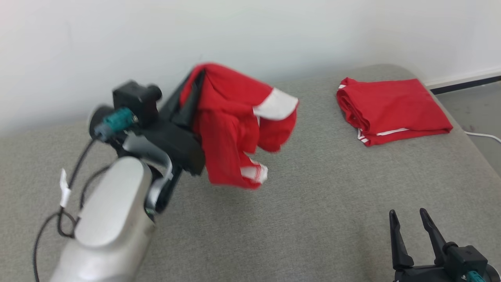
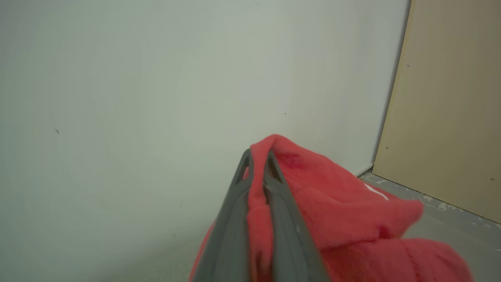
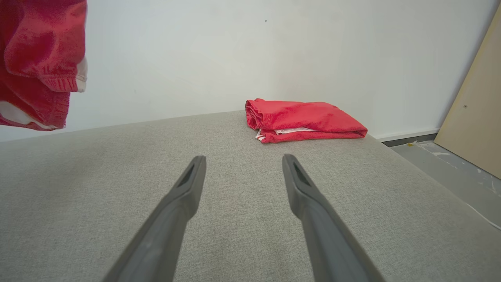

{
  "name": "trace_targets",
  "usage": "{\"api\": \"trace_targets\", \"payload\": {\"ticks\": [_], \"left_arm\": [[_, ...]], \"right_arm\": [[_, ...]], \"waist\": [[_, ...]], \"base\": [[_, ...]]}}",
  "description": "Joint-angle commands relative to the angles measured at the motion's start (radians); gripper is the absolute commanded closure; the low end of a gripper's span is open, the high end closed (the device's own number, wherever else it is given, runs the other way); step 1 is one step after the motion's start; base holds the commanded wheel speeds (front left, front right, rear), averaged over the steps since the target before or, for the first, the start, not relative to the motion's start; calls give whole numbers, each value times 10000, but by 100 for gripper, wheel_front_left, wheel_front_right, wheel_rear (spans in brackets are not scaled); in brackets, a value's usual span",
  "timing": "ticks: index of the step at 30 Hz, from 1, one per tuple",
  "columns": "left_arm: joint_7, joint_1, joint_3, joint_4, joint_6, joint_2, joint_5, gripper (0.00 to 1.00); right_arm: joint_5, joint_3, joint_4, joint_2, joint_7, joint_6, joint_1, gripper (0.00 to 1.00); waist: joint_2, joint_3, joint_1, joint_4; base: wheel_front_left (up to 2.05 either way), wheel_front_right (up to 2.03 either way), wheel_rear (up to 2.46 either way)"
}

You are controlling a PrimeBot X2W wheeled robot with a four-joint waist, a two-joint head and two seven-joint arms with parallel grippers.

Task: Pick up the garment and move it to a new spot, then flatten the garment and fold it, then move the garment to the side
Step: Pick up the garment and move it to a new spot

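Red with white trim, the garment [image 1: 235, 125] hangs bunched from the left claw [image 2: 258, 154], whose two dark fingers [image 2: 231, 219] are clenched on a fold of the cloth. It is held up at the far left of the grey fabric surface [image 1: 313, 219], close to the white wall [image 1: 274, 31]. The head view is blurred there, but the lowest hem seems to hang clear of the surface. The right claw [image 1: 407, 213] sits at the near right, released, with its fingers spread and nothing between them, pointing across the surface. A second, folded red garment [image 1: 391, 109] lies flat at the far right, well apart from both claws. A beige panel [image 2: 450, 109] leans against the wall beyond it.
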Motion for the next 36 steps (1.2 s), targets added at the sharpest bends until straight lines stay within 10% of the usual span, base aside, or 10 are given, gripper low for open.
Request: {"api": "trace_targets", "payload": {"ticks": [1, 11, 14, 36], "left_arm": [[-71, 350, -38, -3, 57, -98, -101, 100], [-708, 2698, -950, 1318, 140, -801, -262, 99], [-941, 3047, -1236, 1908, 64, -970, -209, 0], [-1661, 5339, 1383, -2195, 1324, 798, 847, 0]], "right_arm": [[79, 40, 1, 64, -79, -21, -89, 0], [130, 339, 166, 203, -78, -21, -161, 0], [154, 426, 195, 220, -82, -21, -238, 0], [42, 344, -401, 64, -70, -21, 478, 0]], "waist": [[1, -100, 2, -190], [1, 0, 2, -85], [1, -79, 2, -12], [1, -1157, 2, 1966]], "base": [[0, 0, 0], [0, 0, 0], [0, 0, 0], [0, 0, 0]]}}
